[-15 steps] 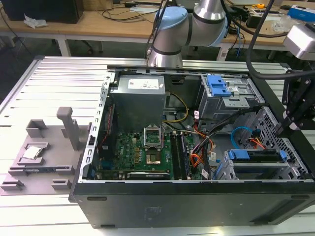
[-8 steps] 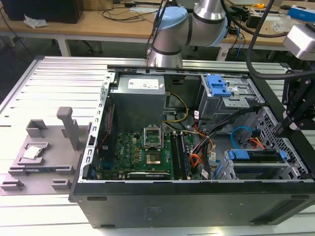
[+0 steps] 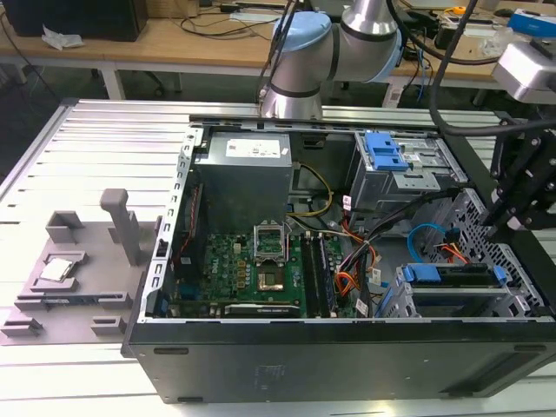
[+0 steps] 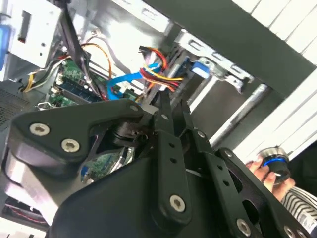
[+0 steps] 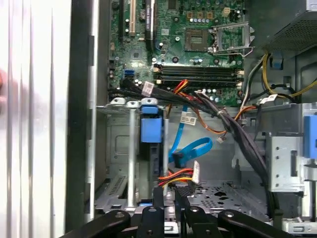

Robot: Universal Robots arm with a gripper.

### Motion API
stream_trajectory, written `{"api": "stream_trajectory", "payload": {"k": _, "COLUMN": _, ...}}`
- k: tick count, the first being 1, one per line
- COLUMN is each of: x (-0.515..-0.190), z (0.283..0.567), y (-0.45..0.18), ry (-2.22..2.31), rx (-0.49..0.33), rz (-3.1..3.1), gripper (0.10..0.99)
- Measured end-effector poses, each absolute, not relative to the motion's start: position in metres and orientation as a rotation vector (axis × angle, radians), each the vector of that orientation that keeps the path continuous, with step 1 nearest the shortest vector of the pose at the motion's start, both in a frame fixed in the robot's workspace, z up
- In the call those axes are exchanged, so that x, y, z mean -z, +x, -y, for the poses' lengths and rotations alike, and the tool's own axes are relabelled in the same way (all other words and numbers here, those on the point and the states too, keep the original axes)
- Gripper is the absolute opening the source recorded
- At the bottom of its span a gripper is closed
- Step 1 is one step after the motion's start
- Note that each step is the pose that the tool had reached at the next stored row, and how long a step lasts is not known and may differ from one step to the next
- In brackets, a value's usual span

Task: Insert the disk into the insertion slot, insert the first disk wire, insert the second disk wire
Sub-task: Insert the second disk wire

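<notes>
1. Black two-finger gripper (image 5: pixel 169 191) is above the open black tower PC case (image 3: pixel 304 356), at the drive end on the exterior view's right.
2. Jaws are part open and empty, short of the small dark plug of the short orange/red wire bundle (image 5: pixel 177 176). In both wrist views the wires fan out just beyond the fingertips.
3. Flat silver-grey hard drive in a bright blue plastic carrier (image 3: pixel 458 274) sits in the low perforated silver-grey metal bay (image 3: pixel 460 306), with a blue tab at each end.
4. Thin flat bright-blue cable (image 5: pixel 194 148) loops just beside the wire bundle, apart from the jaws.
5. Case lies on its side on the slatted aluminium tabletop (image 3: pixel 104 148), with the green motherboard (image 3: pixel 252 269) mid-case.
6. A person's hand (image 4: pixel 255 168) is outside the case wall, on a small round blue-ringed object (image 4: pixel 273 166).
</notes>
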State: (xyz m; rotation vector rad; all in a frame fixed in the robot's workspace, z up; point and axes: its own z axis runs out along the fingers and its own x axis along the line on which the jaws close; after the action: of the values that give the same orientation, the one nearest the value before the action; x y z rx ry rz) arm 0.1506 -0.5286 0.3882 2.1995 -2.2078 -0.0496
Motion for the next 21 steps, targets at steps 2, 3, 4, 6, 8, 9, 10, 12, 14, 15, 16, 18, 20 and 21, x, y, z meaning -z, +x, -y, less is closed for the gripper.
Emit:
{"api": "stream_trajectory", "payload": {"k": 2, "x": -0.382, "z": 0.525, "y": 0.137, "ry": 2.201, "rx": 0.05, "rz": 2.207, "gripper": 0.239}}
{"api": "stream_trajectory", "payload": {"k": 3, "x": -0.38, "z": 0.525, "y": 0.135, "ry": 2.203, "rx": 0.05, "rz": 2.205, "gripper": 0.239}}
{"api": "stream_trajectory", "payload": {"k": 4, "x": -0.379, "z": 0.525, "y": 0.132, "ry": 2.205, "rx": 0.05, "rz": 2.202, "gripper": 0.239}}
{"api": "stream_trajectory", "payload": {"k": 6, "x": -0.375, "z": 0.525, "y": 0.127, "ry": 2.217, "rx": 0.049, "rz": 2.19, "gripper": 0.239}}
{"api": "stream_trajectory", "payload": {"k": 8, "x": -0.371, "z": 0.525, "y": 0.123, "ry": 2.237, "rx": 0.049, "rz": 2.169, "gripper": 0.239}}
{"api": "stream_trajectory", "payload": {"k": 9, "x": -0.369, "z": 0.525, "y": 0.122, "ry": 2.259, "rx": 0.047, "rz": 2.145, "gripper": 0.239}}
{"api": "stream_trajectory", "payload": {"k": 10, "x": -0.368, "z": 0.525, "y": 0.121, "ry": 2.281, "rx": 0.042, "rz": 2.115, "gripper": 0.239}}
{"api": "stream_trajectory", "payload": {"k": 12, "x": -0.368, "z": 0.526, "y": 0.121, "ry": 2.283, "rx": 0.04, "rz": 2.112, "gripper": 0.239}}
{"api": "stream_trajectory", "payload": {"k": 14, "x": -0.368, "z": 0.525, "y": 0.121, "ry": 2.283, "rx": 0.039, "rz": 2.111, "gripper": 0.239}}
{"api": "stream_trajectory", "payload": {"k": 15, "x": -0.368, "z": 0.525, "y": 0.121, "ry": 2.283, "rx": 0.039, "rz": 2.111, "gripper": 0.239}}
{"api": "stream_trajectory", "payload": {"k": 16, "x": -0.368, "z": 0.525, "y": 0.121, "ry": 2.283, "rx": 0.039, "rz": 2.11, "gripper": 0.239}}
{"api": "stream_trajectory", "payload": {"k": 18, "x": -0.368, "z": 0.525, "y": 0.121, "ry": 2.284, "rx": 0.038, "rz": 2.109, "gripper": 0.165}}
{"api": "stream_trajectory", "payload": {"k": 20, "x": -0.368, "z": 0.525, "y": 0.121, "ry": 2.285, "rx": 0.037, "rz": 2.107, "gripper": 0.161}}
{"api": "stream_trajectory", "payload": {"k": 21, "x": -0.368, "z": 0.525, "y": 0.121, "ry": 2.285, "rx": 0.036, "rz": 2.106, "gripper": 0.161}}
